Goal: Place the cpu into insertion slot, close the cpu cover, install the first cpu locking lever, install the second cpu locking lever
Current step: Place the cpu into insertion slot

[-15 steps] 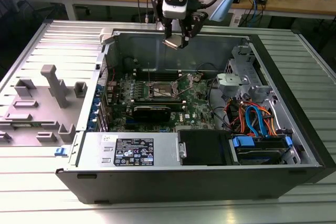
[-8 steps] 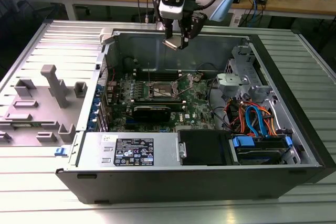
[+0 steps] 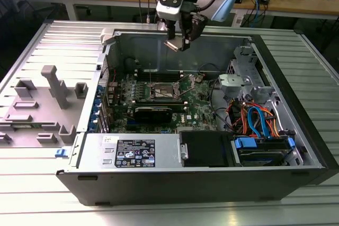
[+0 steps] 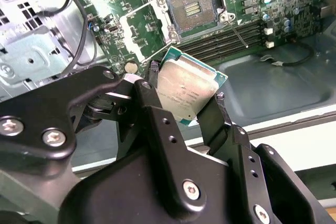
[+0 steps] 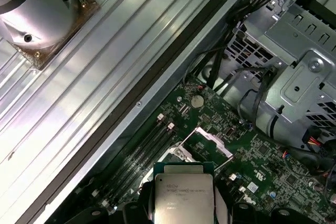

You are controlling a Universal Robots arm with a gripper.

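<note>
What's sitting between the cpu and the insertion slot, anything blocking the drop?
Nothing visible. The end effector holds the cpu in open air above the case. In the second wrist view the insertion slot has its dark centre uncovered, with no cable across it.

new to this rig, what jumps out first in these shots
The cpu, pinched between the gripper's black fingers, hangs in the air over the open computer case. Below, on the green motherboard, the insertion slot sits empty with its dark centre exposed.
</note>
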